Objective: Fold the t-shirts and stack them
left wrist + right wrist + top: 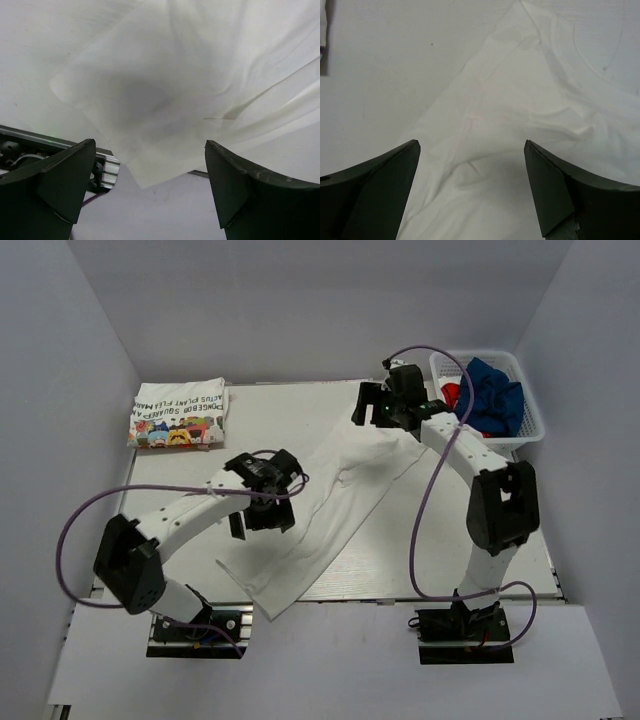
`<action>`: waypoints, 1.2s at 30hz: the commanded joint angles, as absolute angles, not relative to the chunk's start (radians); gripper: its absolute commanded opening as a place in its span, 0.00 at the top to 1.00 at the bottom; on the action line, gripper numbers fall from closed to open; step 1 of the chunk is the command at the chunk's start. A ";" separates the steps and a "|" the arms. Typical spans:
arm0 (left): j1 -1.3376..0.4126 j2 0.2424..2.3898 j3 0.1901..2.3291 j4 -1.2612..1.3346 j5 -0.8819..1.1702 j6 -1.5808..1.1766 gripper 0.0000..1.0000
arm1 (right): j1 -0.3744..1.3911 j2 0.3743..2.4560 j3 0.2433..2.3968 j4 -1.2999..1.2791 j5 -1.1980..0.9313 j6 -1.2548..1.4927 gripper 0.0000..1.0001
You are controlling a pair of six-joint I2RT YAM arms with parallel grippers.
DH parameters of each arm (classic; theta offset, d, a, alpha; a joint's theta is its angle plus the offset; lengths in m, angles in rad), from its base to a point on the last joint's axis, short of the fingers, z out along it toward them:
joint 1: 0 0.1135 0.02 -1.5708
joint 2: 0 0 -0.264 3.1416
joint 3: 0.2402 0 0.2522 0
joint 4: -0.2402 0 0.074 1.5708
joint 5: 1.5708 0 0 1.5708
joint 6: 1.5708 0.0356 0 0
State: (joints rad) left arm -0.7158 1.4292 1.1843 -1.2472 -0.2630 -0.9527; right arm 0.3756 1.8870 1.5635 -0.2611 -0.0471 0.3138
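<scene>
Shirt in hand: the plain white cloth t-shirt [330,510] lies loosely spread on a diagonal, collar end far-right, hem corner overhanging the near edge.
Handling: probably light and limp, and it creases easily. Pinch it at the shoulder seam and hem corner, not mid-panel.
Left gripper [150,190]: fingers wide apart and empty, above the hem corner.
Right gripper [470,190]: likewise spread and empty, over the collar area.
Other shirts: the folded white tee with colourful print [178,414] sits at the far-left corner. The crumpled navy blue tee [495,395] is in the white plastic lattice basket [530,425].
Surface: the smooth white tabletop [280,420] would likely let cloth slide.
Room: plain white walls stand close around.
</scene>
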 commanded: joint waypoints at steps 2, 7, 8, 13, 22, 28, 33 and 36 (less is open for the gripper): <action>-0.814 1.584 1.180 -1.168 -0.258 -0.858 0.00 | 0.385 1.754 1.427 -0.382 0.021 0.370 0.10; -0.917 1.692 1.180 -1.060 -0.225 -0.727 0.00 | 0.385 1.784 1.382 -0.420 0.011 0.393 0.10; -0.917 1.703 1.167 -1.048 -0.225 -0.727 0.00 | 0.384 1.799 1.412 -0.437 0.012 0.391 0.10; -0.917 1.775 1.111 -0.990 -0.195 -0.715 0.00 | 0.379 1.934 1.495 -0.469 0.011 0.367 0.10; -0.927 1.946 1.120 -0.835 -0.014 -0.651 0.01 | 0.371 2.213 1.735 -0.543 0.029 0.379 0.10; -0.927 2.112 1.380 -0.742 0.152 -0.604 0.01 | 0.342 2.492 2.040 -0.606 -0.064 0.368 0.10; -0.927 2.223 1.619 -0.761 0.173 -0.682 0.01 | 0.302 2.638 2.276 -0.557 -0.165 0.368 0.10; -0.927 2.249 1.681 -0.776 0.187 -0.733 0.01 | 0.276 2.629 2.261 -0.431 -0.214 0.410 0.10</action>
